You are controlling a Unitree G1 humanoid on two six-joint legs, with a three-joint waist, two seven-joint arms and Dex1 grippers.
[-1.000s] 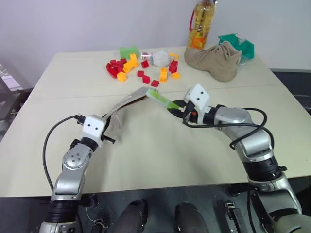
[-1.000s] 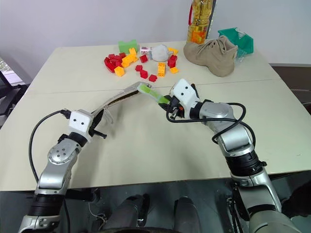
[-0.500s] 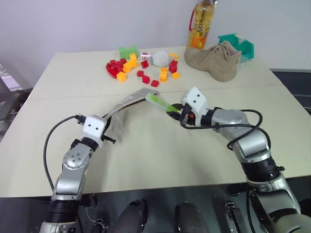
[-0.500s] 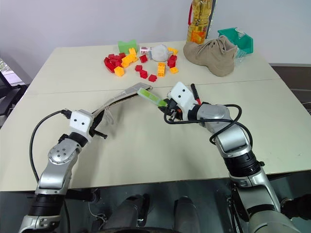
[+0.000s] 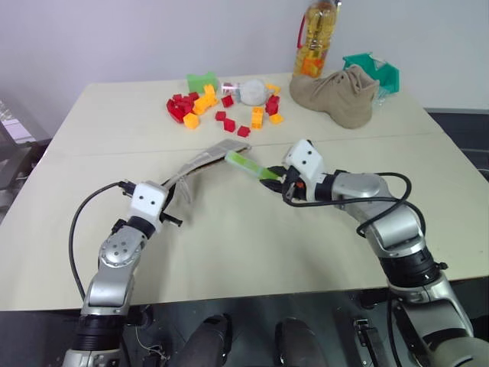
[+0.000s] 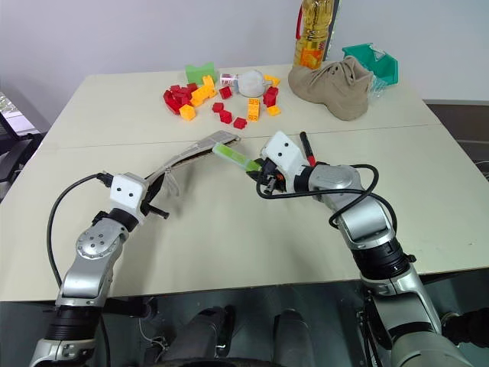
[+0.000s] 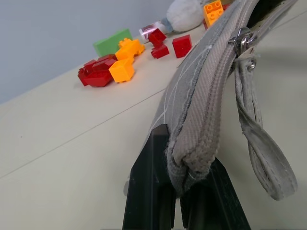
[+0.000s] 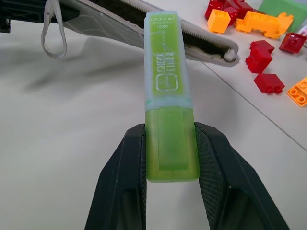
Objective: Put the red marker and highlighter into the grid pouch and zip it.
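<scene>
Lab-like test room, plain beige table (image 5: 229, 252), bare pale wall (image 5: 114, 38), assorted props

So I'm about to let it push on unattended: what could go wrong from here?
The highlighter is held only by its cap end in the right gripper, so it could pivot against the grid pouch rim. The left gripper pinches only one corner, so the pouch may sag or swing. The red marker may get knocked.

One highlighter (image 8: 169, 129), one grid pouch (image 5: 200, 161), one boot (image 5: 338, 93), one bottle (image 5: 315, 38), many blocks.
</scene>
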